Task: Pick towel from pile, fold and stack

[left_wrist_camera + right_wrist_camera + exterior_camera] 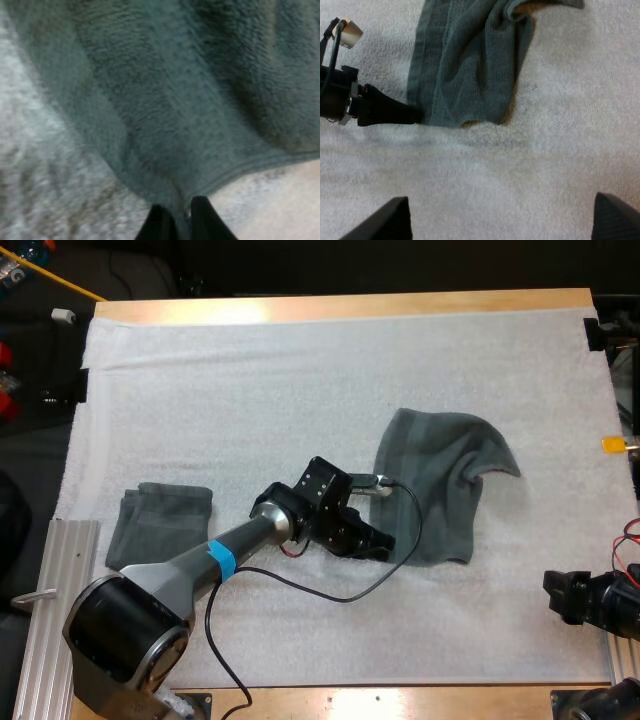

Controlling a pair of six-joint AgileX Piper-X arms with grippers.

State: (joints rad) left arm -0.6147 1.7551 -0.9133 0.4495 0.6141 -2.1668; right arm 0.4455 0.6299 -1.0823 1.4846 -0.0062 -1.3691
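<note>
A crumpled grey-green towel lies right of the mat's centre. My left gripper is at its near left corner. In the left wrist view the left gripper is shut on the towel, with the hem pinched between the two black fingertips. A folded towel rests at the mat's left side. My right gripper waits near the mat's front right corner. In the right wrist view the right gripper is open over bare mat. Beyond it lie the towel and the left gripper at its corner.
The white mat covers most of the wooden table. A ribbed metal rail runs along the front left edge. A black cable loops on the mat beside my left arm.
</note>
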